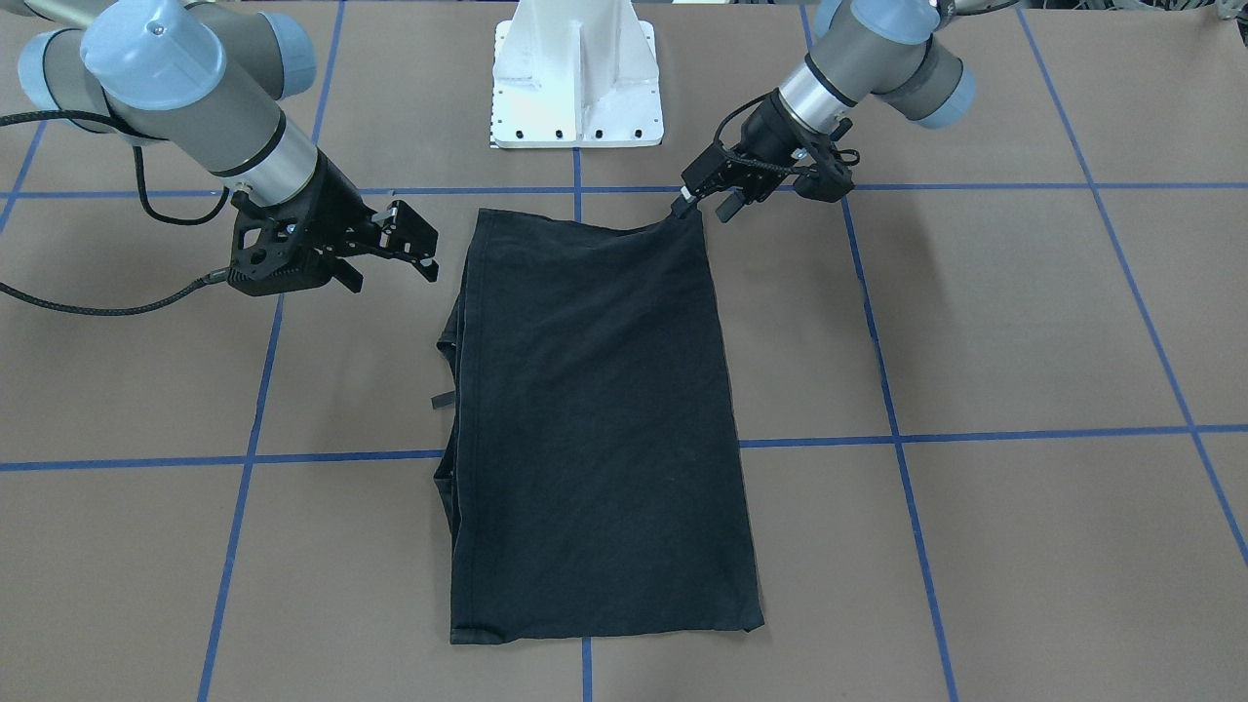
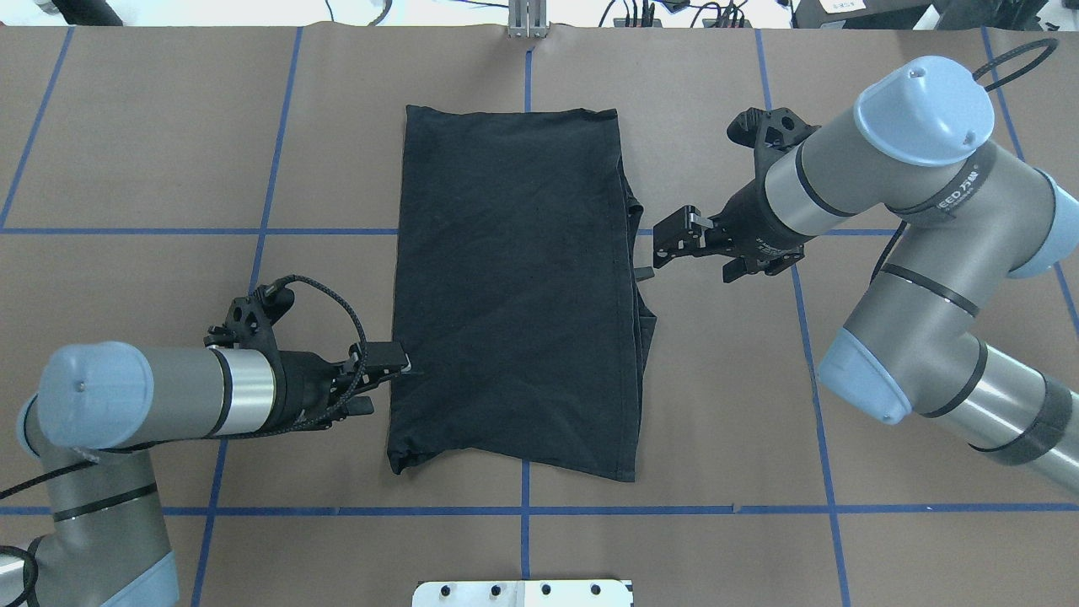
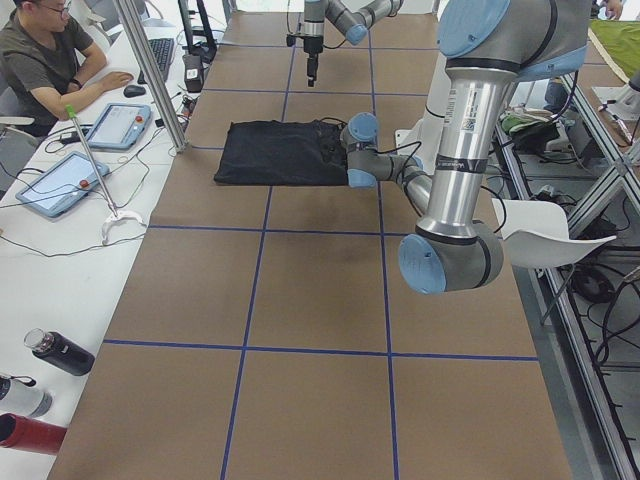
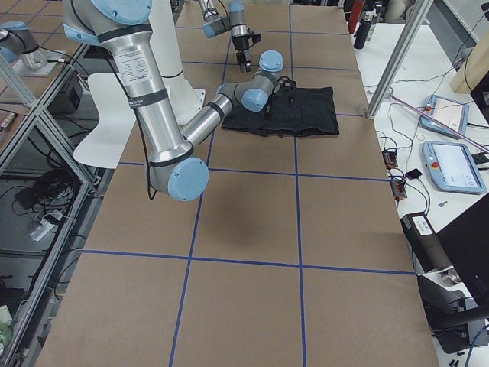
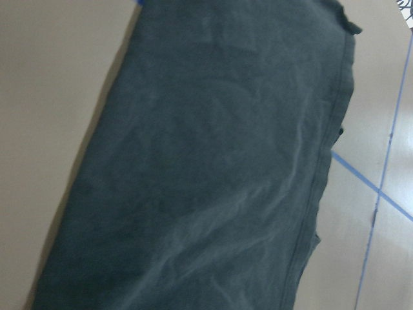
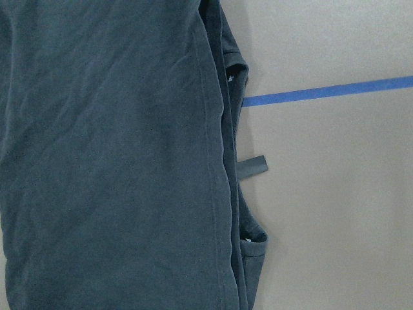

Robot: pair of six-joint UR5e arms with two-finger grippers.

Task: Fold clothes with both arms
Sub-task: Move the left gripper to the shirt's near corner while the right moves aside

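Overhead exterior view: a black shirt (image 2: 514, 287), folded into a long panel, lies flat on the brown table (image 2: 169, 152) between two arms. The left gripper (image 2: 396, 361) is at the shirt's left edge near its near corner — fingers open, holding nothing. The right gripper (image 2: 666, 246) hovers just beside the shirt's right edge, fingers spread apart, holding nothing. A small tag (image 6: 251, 165) sticks out from that edge.
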